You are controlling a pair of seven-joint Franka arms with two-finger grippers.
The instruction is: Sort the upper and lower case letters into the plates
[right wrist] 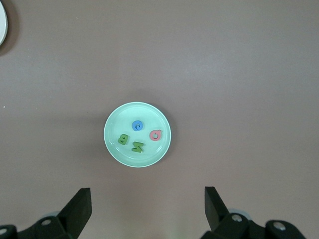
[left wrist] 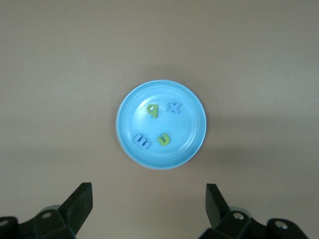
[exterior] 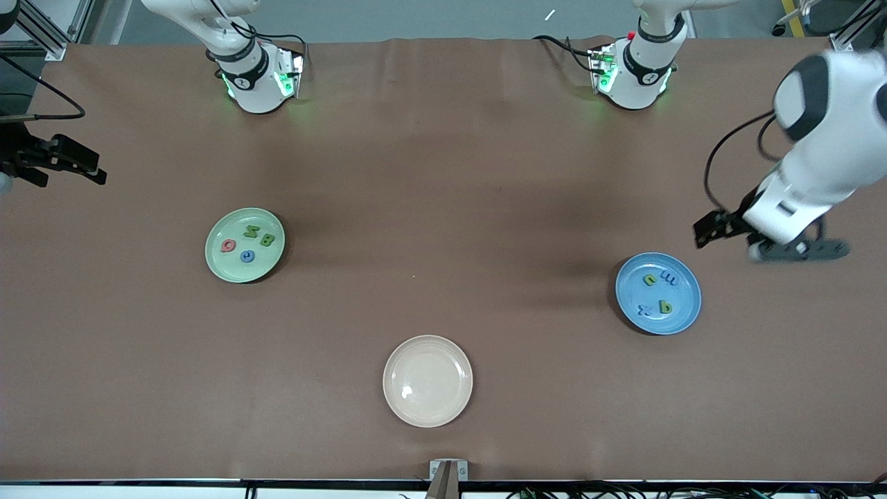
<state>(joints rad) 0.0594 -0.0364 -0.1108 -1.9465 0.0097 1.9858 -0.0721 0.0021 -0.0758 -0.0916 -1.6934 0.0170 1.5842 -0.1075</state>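
Note:
The pale mint green plate (exterior: 260, 267) (right wrist: 113, 148) lies toward the right arm's end of the table. It holds several capitals: a green M (exterior: 251, 232), a green B (exterior: 267, 240), a pink Q (exterior: 228, 244) and a blue C (exterior: 247, 256). The bright blue plate (exterior: 682, 315) (left wrist: 189, 149) lies toward the left arm's end and holds several lower-case letters, green (left wrist: 153, 110) and blue (left wrist: 173, 107). My left gripper (exterior: 797, 251) (left wrist: 148, 191) hangs open and empty high over the table beside the blue plate. My right gripper (exterior: 66, 163) (right wrist: 147, 191) hangs open and empty over the table's edge at the right arm's end.
An empty cream-white plate (exterior: 427, 380) (right wrist: 2, 25) sits mid-table, nearer to the front camera than both other plates. The two arm bases (exterior: 256, 76) (exterior: 634, 69) stand along the table's back edge. A brown cloth covers the table.

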